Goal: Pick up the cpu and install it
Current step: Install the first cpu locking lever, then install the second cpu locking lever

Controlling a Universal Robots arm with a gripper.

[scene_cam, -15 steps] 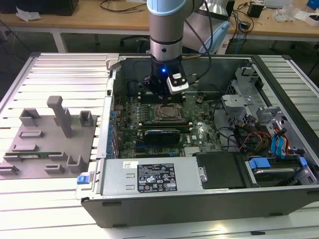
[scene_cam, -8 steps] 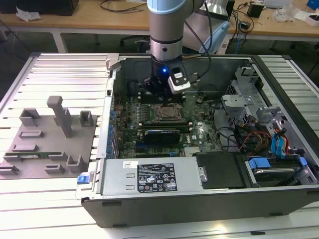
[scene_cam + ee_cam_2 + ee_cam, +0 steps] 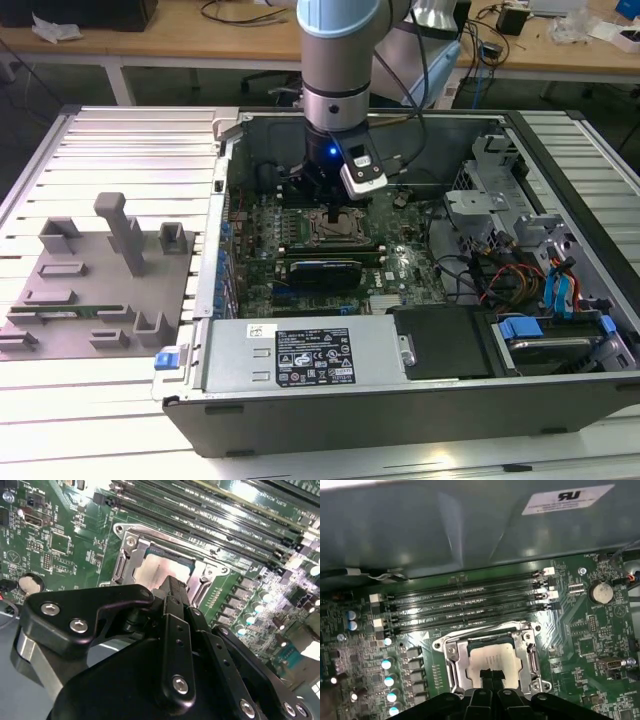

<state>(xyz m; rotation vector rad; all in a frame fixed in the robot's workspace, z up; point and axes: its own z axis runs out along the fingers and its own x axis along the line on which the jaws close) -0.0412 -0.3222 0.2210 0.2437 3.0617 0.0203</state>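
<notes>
The cpu (image 3: 492, 656) is a small silvery square lying flat inside the dark metal-framed socket (image 3: 454, 666) on the green motherboard (image 3: 580, 630). It also appears in the second wrist view, as the cpu (image 3: 152, 570) within the socket frame (image 3: 125, 555). My gripper (image 3: 490, 675) hangs directly over the chip's near edge, its two black fingertips pressed together with nothing visible between them. In the exterior view my gripper (image 3: 333, 213) reaches down into the open computer case (image 3: 330, 410) over the socket (image 3: 335, 232).
Several black memory slots (image 3: 465, 607) run beside the socket. A grey fixture plate (image 3: 100, 290) on the exterior view's left carries a green memory stick (image 3: 60, 311). A power supply (image 3: 300, 355), drive cage (image 3: 490, 195) and cables (image 3: 500, 280) crowd the case.
</notes>
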